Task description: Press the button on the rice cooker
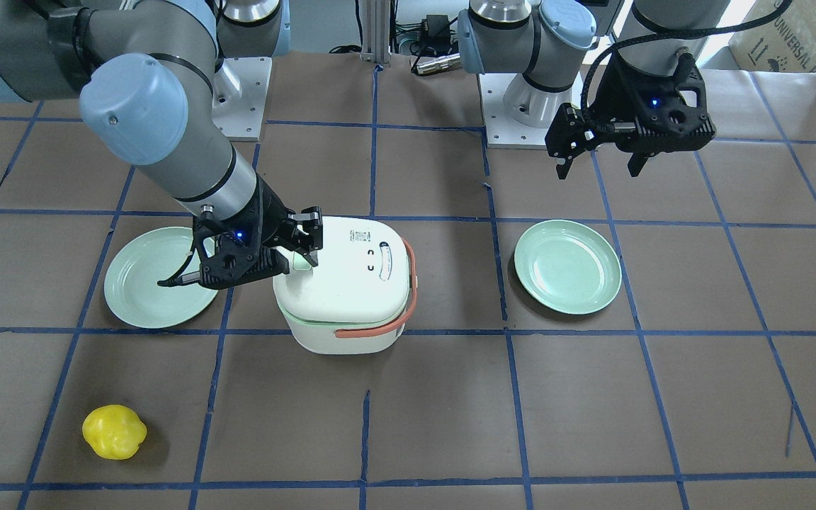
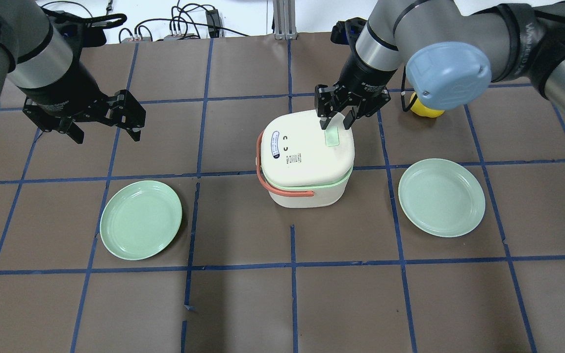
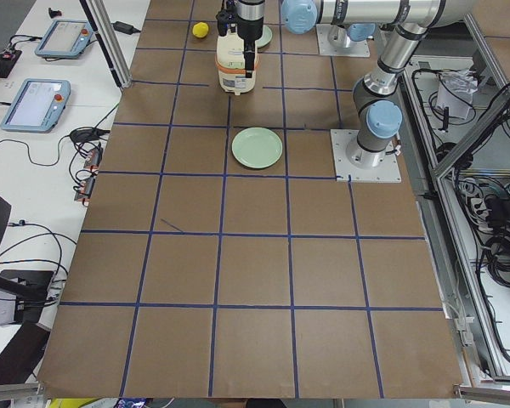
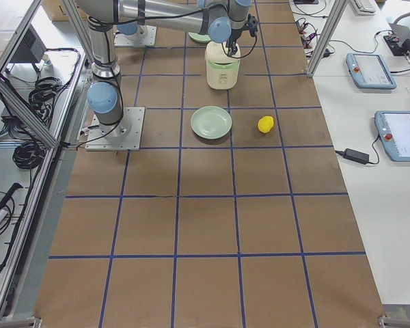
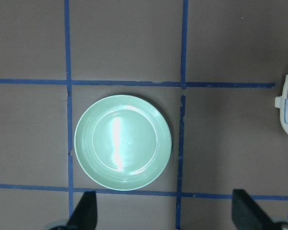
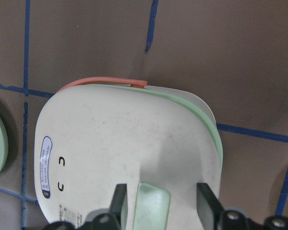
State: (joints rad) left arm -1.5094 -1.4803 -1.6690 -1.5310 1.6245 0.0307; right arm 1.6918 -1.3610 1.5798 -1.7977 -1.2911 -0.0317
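Brown matte paper is covering the table (image 2: 243, 304), and blue tape lines (image 2: 292, 264) are dividing it into large squares. White side benches are carrying teach pendants (image 3: 36, 104) and loose cables, while aluminium framing is bordering the robot's side. Both arms are rising from white metal base plates (image 3: 367, 155).

Near the table's middle, the rice cooker (image 2: 307, 157) is sitting upright with its lid closed. It is a smooth white rounded-square plastic body with a mint green rim (image 2: 312, 185), and a salmon-orange strap handle (image 2: 282, 189) is lying folded down around one side. The right gripper (image 2: 335, 125) is hanging over the lid with its black fingers (image 6: 119, 203) spread, straddling the pale green rectangular button (image 6: 152, 207); whether they are touching the lid is unclear. The left gripper (image 2: 106, 133) is hovering well apart, spread wide and holding nothing, above a glossy pale green round plate (image 2: 141, 219). A second such plate (image 2: 441, 197) is lying on the cooker's other side. A lumpy yellow object (image 1: 114, 431) is resting apart from everything else.
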